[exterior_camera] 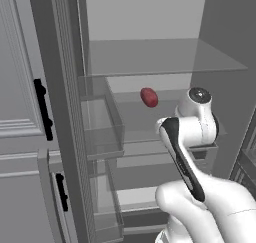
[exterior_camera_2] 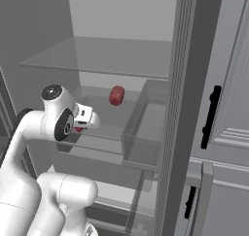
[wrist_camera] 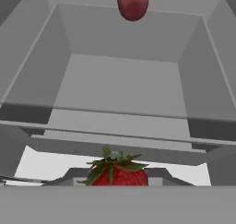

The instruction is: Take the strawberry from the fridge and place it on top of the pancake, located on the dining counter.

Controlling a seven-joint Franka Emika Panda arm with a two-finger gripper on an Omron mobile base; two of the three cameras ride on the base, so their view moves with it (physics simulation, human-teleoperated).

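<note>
Pale fridge [exterior_camera: 150, 22] interior with glass shelves [exterior_camera: 165, 57] is surrounding the arm. Withdrawal should be proceeding straight back, clearing the shelf edge and the dark red oval fruit [exterior_camera: 149, 97] behind. Fingers [wrist_camera: 119, 179] are clamping the red, green-leafed strawberry [wrist_camera: 117, 172], nearly closed on it, inside the fridge.

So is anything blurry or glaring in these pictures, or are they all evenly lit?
Left base view: flat, even light, no glare, the red fruit crisp on its glass shelf. Right base view: the same, only soft shading. Hand view: sharp, but the strawberry is cut off by the bottom edge.
</note>
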